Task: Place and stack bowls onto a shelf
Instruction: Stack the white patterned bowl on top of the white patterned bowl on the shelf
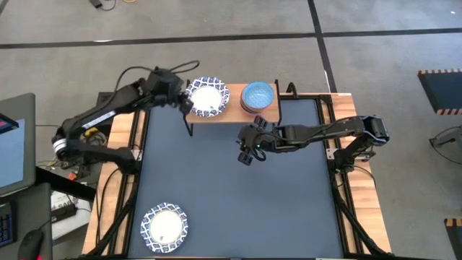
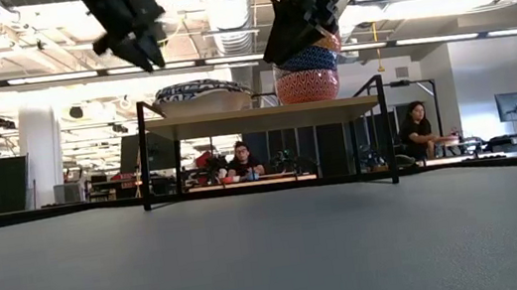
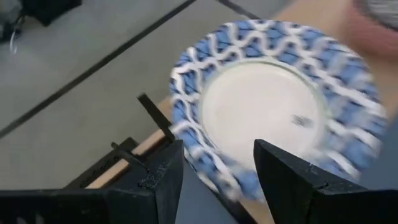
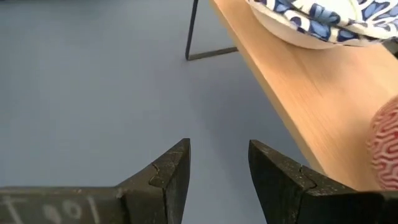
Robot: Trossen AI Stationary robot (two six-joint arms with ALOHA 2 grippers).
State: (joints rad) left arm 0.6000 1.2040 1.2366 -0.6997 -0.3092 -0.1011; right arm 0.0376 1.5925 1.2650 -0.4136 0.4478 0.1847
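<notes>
We see last white blue-rimmed bowl (image 1: 164, 224) far from wooden shelf (image 1: 234, 113), on table's left side; both grippers' fingers apart, empty

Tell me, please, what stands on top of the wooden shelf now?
On the shelf stand a wide white bowl with a blue patterned rim and a stack of small bowls, light blue on top, red at the bottom. How many bowls lie within each is hidden.

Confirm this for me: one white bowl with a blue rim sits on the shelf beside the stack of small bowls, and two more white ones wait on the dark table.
Not quite. The high view shows only one white bowl waiting on the dark table, near its front edge. The rest holds: a white blue-rimmed bowl sits on the shelf beside the stack of small bowls.
</notes>
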